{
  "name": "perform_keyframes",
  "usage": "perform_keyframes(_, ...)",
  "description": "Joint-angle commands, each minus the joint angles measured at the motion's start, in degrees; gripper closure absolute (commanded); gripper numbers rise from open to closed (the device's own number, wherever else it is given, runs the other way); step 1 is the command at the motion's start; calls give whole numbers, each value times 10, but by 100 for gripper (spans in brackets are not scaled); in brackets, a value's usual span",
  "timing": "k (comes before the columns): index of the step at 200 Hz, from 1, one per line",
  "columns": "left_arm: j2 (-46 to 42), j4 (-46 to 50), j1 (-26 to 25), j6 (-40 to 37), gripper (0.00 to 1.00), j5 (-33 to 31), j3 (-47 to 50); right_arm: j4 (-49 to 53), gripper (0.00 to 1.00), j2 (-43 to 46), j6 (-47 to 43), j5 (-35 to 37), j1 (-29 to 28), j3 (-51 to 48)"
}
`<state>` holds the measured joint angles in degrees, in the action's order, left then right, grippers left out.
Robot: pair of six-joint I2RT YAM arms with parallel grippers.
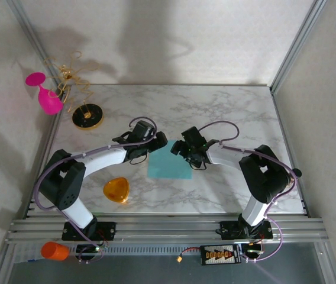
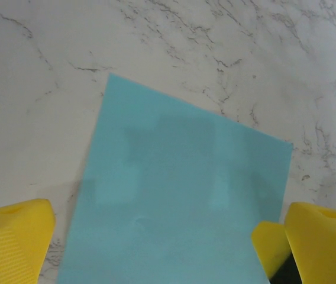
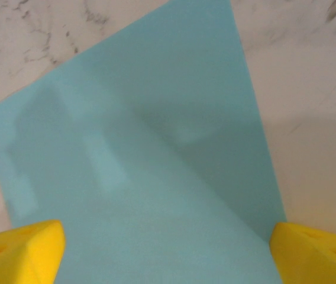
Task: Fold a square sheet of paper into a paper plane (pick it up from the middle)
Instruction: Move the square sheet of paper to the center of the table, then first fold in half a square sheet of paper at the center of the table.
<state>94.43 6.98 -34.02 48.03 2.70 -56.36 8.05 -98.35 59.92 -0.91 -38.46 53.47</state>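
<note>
Left end effector point(image 1: 155, 144) with jaws wide apart, gripping nothing, at the far left corner of the square sheet of paper point(image 1: 169, 164); right end effector point(image 1: 183, 149) likewise spread and empty, at the far right corner; the teal sheet lies flat on the marble bench point(image 1: 227, 112), between the two arms; in each wrist view the yellow fingers point(image 2: 14, 245) point(image 3: 316, 254) straddle the sheet's width; orange rounded-triangle piece point(image 1: 116, 189) near left; pink glass point(image 1: 47, 94) beyond the far left corner.
</note>
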Motion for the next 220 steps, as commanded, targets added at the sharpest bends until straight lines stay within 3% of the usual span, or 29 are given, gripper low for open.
perform_keyframes(1, 15, 42, -13, -6, 1, -34, -23, -23, 9, 16, 96, -24, -11, -23)
perform_keyframes(38, 47, 97, -42, -46, 1, -74, -71, -4, 5, 106, 52, 50, 9, -33)
perform_keyframes(74, 81, 101, -68, -80, 1, -50, -89, 5, 1, 147, -42, 116, 75, -77)
perform_keyframes(127, 168, 210, -106, -145, 1, -90, -193, -19, 1, 165, -147, 117, 155, -104)
perform_keyframes(220, 232, 248, -113, -146, 7, -97, -253, -32, 1, 160, -148, 88, 197, -116)
